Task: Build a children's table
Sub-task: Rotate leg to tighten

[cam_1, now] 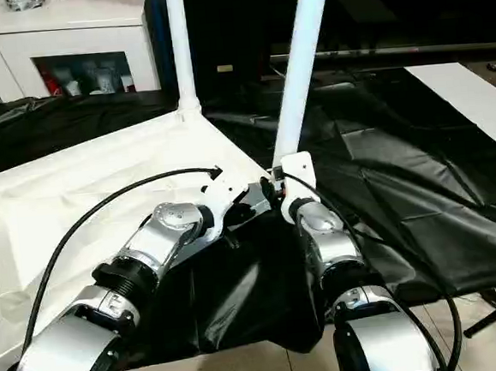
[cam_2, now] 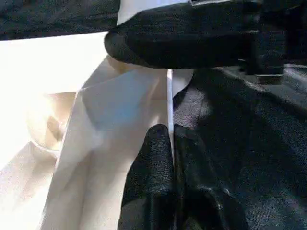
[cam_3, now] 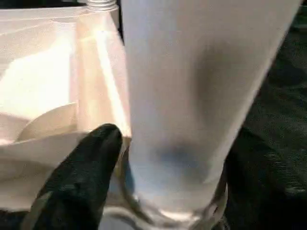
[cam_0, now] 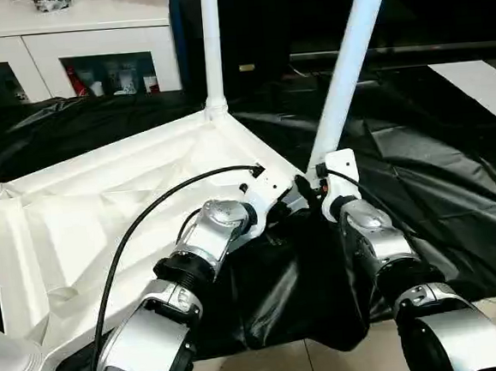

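The white tabletop (cam_0: 103, 205) lies upside down on the black cloth, ribbed underside up. One white leg (cam_0: 211, 42) stands upright in the far corner socket. A second leg (cam_0: 350, 57) leans to the right from the near right corner. My right gripper (cam_0: 320, 173) is around the base of this leaning leg (cam_3: 177, 96), right at the socket. My left gripper (cam_2: 171, 139) is shut on the tabletop's thin rim (cam_2: 170, 96) beside that corner, one finger on each side. Two more leg ends (cam_0: 13, 367) show at the left edge.
The black cloth-covered work table (cam_0: 436, 171) stretches right and back. A white cabinet (cam_0: 91, 43) with small items behind glass stands at the far left. A white strip (cam_0: 480, 81) lies at the far right. Light floor tiles (cam_0: 288, 367) show below the cloth.
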Robot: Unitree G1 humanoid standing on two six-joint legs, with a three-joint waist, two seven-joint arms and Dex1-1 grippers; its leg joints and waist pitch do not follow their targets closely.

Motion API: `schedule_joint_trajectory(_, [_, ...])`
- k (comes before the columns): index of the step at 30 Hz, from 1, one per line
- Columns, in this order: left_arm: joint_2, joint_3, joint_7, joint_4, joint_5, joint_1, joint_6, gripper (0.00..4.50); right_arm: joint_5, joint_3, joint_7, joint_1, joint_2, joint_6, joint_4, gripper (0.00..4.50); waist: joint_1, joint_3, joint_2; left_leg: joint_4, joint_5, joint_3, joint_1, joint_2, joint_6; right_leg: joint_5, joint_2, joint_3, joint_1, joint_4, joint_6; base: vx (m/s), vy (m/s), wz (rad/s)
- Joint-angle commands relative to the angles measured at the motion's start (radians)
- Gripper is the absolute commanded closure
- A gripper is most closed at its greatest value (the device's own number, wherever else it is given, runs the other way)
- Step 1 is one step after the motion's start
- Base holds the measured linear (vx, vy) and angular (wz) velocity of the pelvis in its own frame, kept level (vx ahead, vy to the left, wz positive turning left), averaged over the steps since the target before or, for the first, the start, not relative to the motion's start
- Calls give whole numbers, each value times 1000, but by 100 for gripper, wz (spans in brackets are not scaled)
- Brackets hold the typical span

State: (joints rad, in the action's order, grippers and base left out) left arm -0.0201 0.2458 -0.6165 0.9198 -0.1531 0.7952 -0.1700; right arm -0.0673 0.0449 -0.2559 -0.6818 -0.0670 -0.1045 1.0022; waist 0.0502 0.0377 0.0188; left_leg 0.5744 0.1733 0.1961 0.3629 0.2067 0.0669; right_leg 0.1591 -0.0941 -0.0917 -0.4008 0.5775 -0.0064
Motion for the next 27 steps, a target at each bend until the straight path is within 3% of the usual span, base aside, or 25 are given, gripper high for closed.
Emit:
schedule_joint_trajectory(1, [-15,13,-66,10,5,-11,83,450,-17,-38,-135,-10,2,-8,-33,75,1,-53,13,-65,332,-17,-11,19,-49,508,-58,34,32,-100,-111,0,0,0])
schedule_joint_trajectory(2, [-15,13,-66,10,5,-11,83,450,-17,-38,-135,-10,2,-8,-33,70,1,-53,14,-64,326,-17,-8,19,-52,499,-57,34,34,-98,-113,0,0,0])
schedule_joint_trajectory(6, [-80,22,-216,-31,29,-43,138,450,-23,-106,-425,48,-100,25,-166,70,6,-52,14,-65,295,-15,-3,23,-77,444,-56,38,38,-91,-125,0,0,0])
schedule_joint_trajectory(11, [-152,28,-395,-107,80,-88,138,450,-41,-172,-686,136,-239,72,-299,70,17,-58,10,-63,222,-12,-4,31,-87,283,-55,43,46,-65,-199,0,0,0])
schedule_joint_trajectory(13, [-175,32,-458,-134,97,-101,126,450,-57,-178,-745,152,-267,93,-329,70,24,-60,8,-60,194,-10,-3,34,-101,215,-55,44,50,-56,-224,0,0,0])
schedule_joint_trajectory(16, [-199,41,-531,-167,112,-116,100,450,-63,-179,-779,159,-282,107,-352,70,28,-61,5,-58,180,-6,-5,34,-99,185,-54,44,47,-51,-246,0,0,0])
schedule_joint_trajectory(20, [-219,42,-577,-198,115,-133,91,450,-66,-193,-826,173,-300,131,-396,70,40,-59,7,-60,189,-5,-10,37,-86,197,-55,46,46,-50,-243,0,0,0])
schedule_joint_trajectory(22, [-223,40,-575,-204,112,-136,86,450,-63,-201,-832,174,-305,138,-406,70,38,-57,6,-62,206,-5,-10,34,-73,229,-56,46,45,-55,-229,0,0,0])
schedule_joint_trajectory(23, [-225,41,-575,-209,113,-139,83,450,-62,-204,-835,174,-305,141,-407,96,38,-56,10,-62,212,-5,-10,34,-70,243,-56,47,46,-56,-224,0,0,0])
schedule_joint_trajectory(27, [-225,42,-576,-225,115,-142,70,450,-46,-210,-838,170,-304,135,-394,122,38,-56,9,-63,222,-7,-11,34,-57,294,-59,48,44,-62,-202,0,0,0])
